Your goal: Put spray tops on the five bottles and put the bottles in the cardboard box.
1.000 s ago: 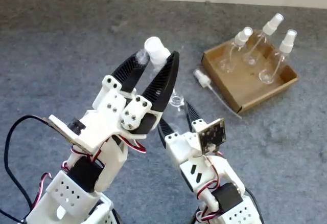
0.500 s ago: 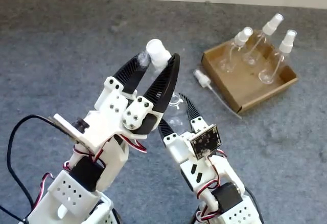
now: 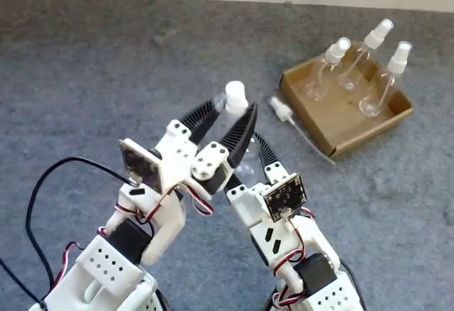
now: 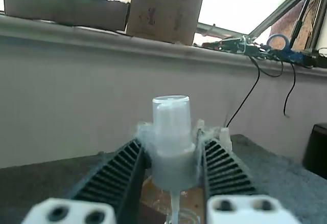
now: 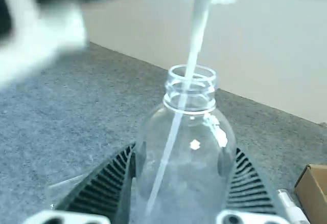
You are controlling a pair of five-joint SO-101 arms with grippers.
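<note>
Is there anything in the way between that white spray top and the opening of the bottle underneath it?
Nothing visible. The left gripper holds the spray top right above the bottle in the right gripper, and its thin tube runs down through the open neck.

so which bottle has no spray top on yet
The bottle in the right pincer: its neck is open, only the dip tube of the left pincer's spray top reaching in. The three bottles in the cardboard box are capped.
</note>
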